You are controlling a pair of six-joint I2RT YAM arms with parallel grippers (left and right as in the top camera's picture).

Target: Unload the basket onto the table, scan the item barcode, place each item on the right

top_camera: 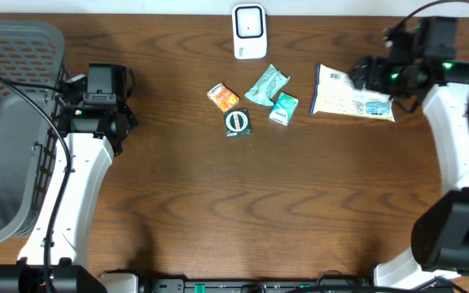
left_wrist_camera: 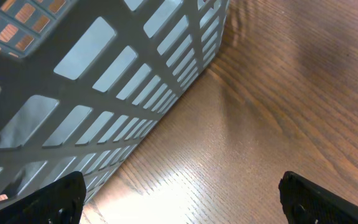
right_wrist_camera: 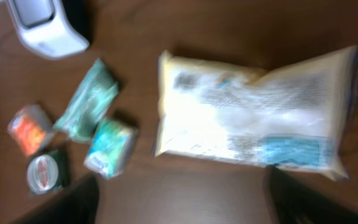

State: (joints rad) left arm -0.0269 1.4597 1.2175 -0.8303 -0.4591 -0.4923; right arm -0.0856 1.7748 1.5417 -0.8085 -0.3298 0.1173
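Now: snack bag on the table, neither gripper holding anything.
At far left the left gripper [left_wrist_camera: 179, 202] hangs beside the basket [top_camera: 6, 122], fingers spread. The scanner [top_camera: 249, 31] sits top centre, with small packets [top_camera: 267, 85] below it. The snack bag [top_camera: 352, 94] lies flat (print side up) under the hovering right gripper [right_wrist_camera: 179, 199], whose jaws are apart. A shallow pinch on slick film could slip.

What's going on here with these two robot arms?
The right gripper hovers open over a big snack bag lying flat on the table, holding nothing. Four small packets and a white scanner lie nearby. The left gripper sits open beside a grey basket.
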